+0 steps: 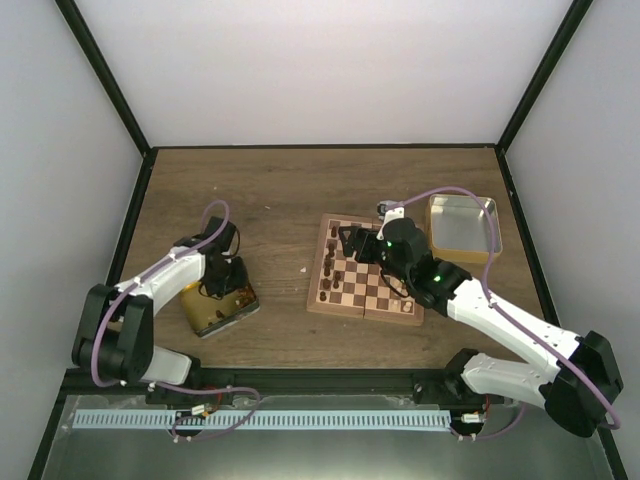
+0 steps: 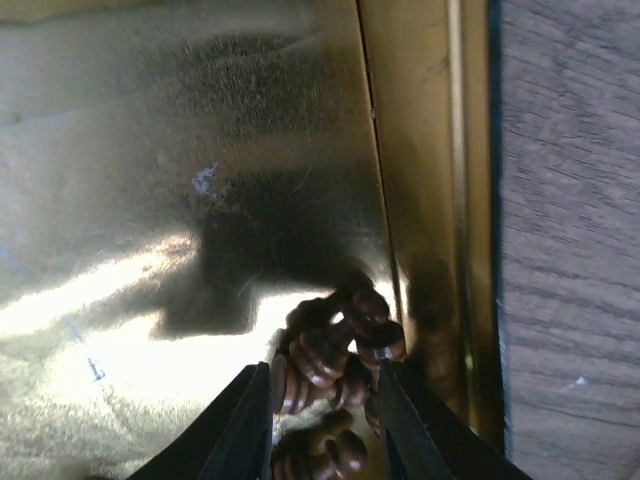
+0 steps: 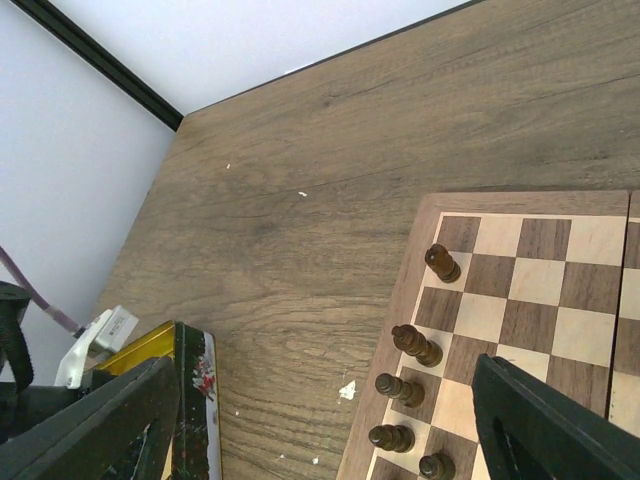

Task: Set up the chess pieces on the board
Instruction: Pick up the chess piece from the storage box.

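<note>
While left gripper [image 2: 323,400] straddles dark pieces [image 2: 315,355] in tin [image 2: 200,150], we cannot tell grip; right gripper [image 3: 328,380] released; next: lift one cleanly.

FREE: open counter [image 1: 285,215] between gold tin [image 1: 205,315] and board [image 1: 365,272] | LEFT: left claw [image 2: 323,385] hemmed by that tin's wall on its right, dark pieces [image 2: 330,350] heaped between its fingers | RIGHT: dark chessmen [image 3: 415,345] line board edge beneath right claw [image 3: 325,400]; silver tin [image 1: 462,225] near board's right corner

board [image 1: 352,300] right of centre on the table [image 1: 280,190], chess pieces [image 1: 328,275] down its left side, one tin [image 1: 460,225] behind its right corner, another tin [image 1: 205,312] far left holding more pieces [image 2: 315,360]
</note>
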Motion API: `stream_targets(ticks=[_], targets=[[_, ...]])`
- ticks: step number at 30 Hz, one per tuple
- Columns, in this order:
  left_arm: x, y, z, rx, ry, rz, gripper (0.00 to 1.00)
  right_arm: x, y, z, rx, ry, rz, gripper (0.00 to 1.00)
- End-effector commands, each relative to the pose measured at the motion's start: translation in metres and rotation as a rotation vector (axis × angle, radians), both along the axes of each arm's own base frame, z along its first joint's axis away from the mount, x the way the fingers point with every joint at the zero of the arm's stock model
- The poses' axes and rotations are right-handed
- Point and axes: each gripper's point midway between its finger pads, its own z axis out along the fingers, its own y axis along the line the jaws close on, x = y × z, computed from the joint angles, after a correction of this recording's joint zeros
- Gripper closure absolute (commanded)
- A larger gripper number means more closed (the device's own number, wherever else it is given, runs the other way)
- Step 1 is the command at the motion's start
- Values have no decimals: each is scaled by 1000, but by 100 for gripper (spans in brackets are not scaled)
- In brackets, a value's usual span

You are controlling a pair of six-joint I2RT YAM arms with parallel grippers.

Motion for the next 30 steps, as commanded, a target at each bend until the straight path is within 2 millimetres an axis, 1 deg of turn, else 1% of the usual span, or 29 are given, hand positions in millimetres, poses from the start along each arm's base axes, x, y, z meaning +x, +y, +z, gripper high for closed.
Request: stream_targets(ticks=[1, 4, 6, 10, 13, 19, 23, 28, 30], targets=[[1, 1, -17, 14, 32, -20, 69, 6, 3, 23, 45, -33, -9, 18], [-1, 6, -26, 42, 54, -17, 71, 6, 3, 22, 45, -31, -10, 18], [1, 8, -28, 51, 53, -11, 73, 6, 3, 22, 45, -30, -10, 18], [5, 20, -28, 102, 36, 43, 81, 5, 4, 22, 48, -26, -9, 18], [8, 27, -27, 120, 7, 77, 83, 6, 4, 23, 50, -27, -9, 18], [12, 32, -29, 122, -19, 108, 88, 6, 5, 24, 55, -30, -7, 18], [16, 33, -24, 122, -40, 114, 89, 6, 6, 23, 53, -29, -5, 18], [15, 26, -11, 71, -68, 110, 88, 6, 10, 24, 60, -31, 15, 18], [14, 22, -4, 43, -78, 104, 87, 5, 14, 24, 66, -31, 38, 18]])
